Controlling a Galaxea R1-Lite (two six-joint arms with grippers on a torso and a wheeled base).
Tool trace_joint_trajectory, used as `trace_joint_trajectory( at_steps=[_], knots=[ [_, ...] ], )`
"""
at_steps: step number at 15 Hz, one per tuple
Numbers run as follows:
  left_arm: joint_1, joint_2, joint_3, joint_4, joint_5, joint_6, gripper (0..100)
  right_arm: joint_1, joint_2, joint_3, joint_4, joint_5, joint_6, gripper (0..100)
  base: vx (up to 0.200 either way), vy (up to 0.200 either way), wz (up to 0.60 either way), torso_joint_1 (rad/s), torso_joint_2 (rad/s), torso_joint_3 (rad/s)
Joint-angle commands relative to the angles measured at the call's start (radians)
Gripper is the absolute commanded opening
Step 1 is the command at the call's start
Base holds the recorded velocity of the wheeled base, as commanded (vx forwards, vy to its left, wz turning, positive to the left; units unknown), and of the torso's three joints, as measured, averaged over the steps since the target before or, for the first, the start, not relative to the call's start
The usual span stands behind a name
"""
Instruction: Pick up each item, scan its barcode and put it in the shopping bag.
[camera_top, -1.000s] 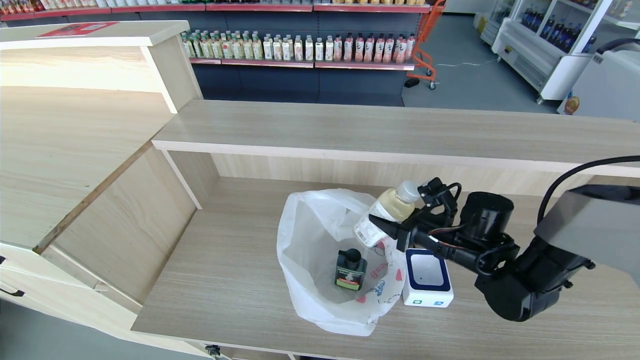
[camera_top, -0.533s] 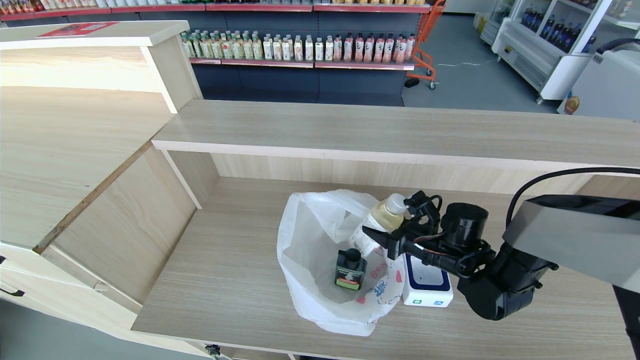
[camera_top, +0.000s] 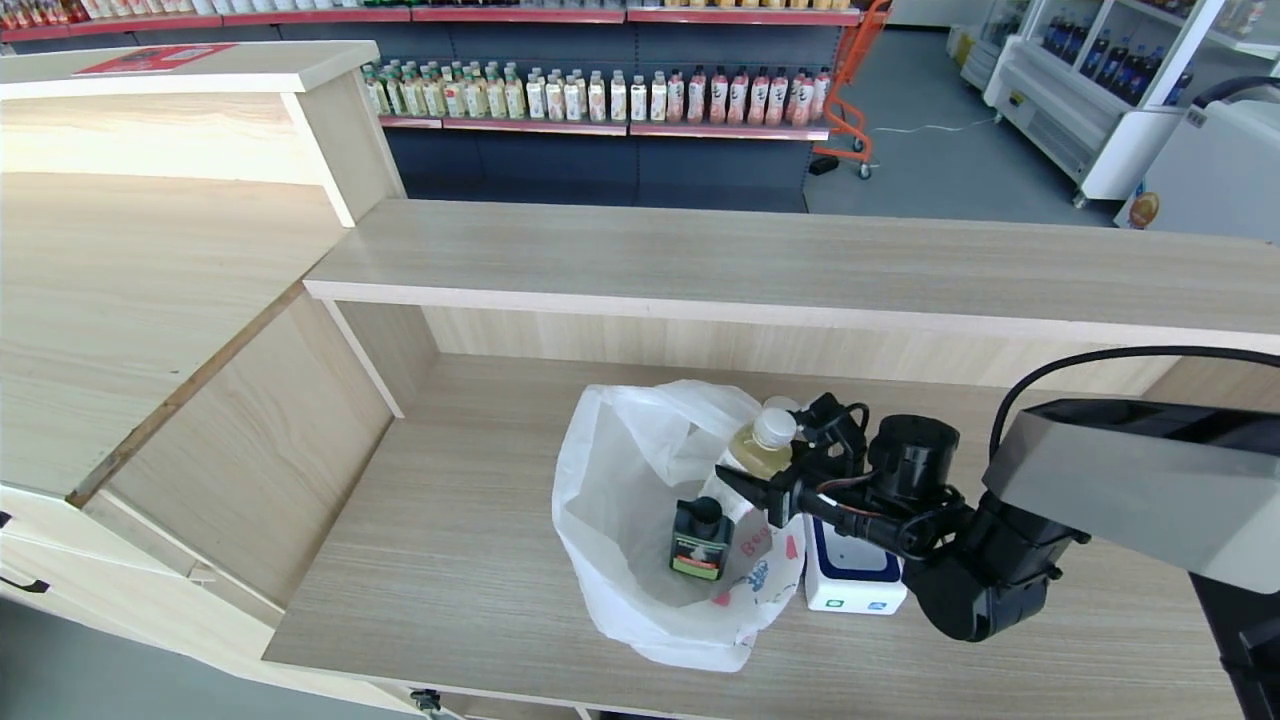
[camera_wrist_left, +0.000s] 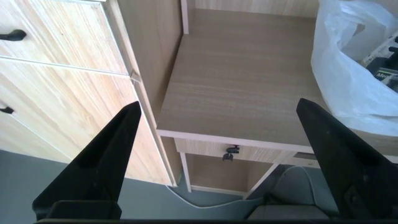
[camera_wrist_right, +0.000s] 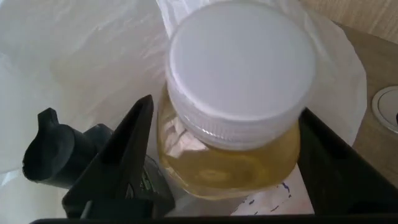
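Your right gripper (camera_top: 778, 462) is opening around the white-capped bottle (camera_top: 765, 437) in the shopping bag (camera_top: 620, 470), so you should be releasing it beside the 1 dark bottle (camera_top: 700, 540) inside.

From the head, one camera looks down over the counter (camera_top: 450, 560); both wrist cameras, the right closest, share its shopping bag (camera_top: 620, 470).
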Motion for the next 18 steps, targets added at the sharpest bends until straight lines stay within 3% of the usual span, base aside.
trace_joint_trajectory(
  at_steps=[1,6,11,14,16,18],
  knots=[
    [0.0,0.0,0.0,0.0,0.001,0.0,100,0.001,-0.005,-0.001,0.007,0.0,0.008,100,0.0,0.0,0.0,0.0,0.0,0.0],
    [0.0,0.0,0.0,0.0,0.001,0.0,100,0.0,-0.158,0.067,0.028,-0.002,0.16,100,0.0,0.0,0.0,0.0,0.0,0.0],
    [0.0,0.0,0.0,0.0,0.001,0.0,100,-0.022,-0.56,0.269,0.178,-0.009,0.281,100,0.0,0.0,0.0,0.0,0.0,0.0],
    [0.0,0.0,0.0,0.0,0.001,0.0,100,-0.121,-1.019,0.556,0.416,-0.029,0.281,100,0.0,0.0,0.0,0.0,0.0,0.0],
    [0.002,0.0,0.0,0.0,0.001,0.0,100,-0.23,-1.272,0.762,0.534,-0.16,0.189,100,0.0,0.0,0.0,0.0,0.0,0.0],
    [0.0,0.0,0.0,0.0,0.001,0.0,100,-0.281,-1.562,0.845,0.715,-0.203,0.18,100,0.0,0.0,0.0,0.0,0.0,0.0]
  ],
)
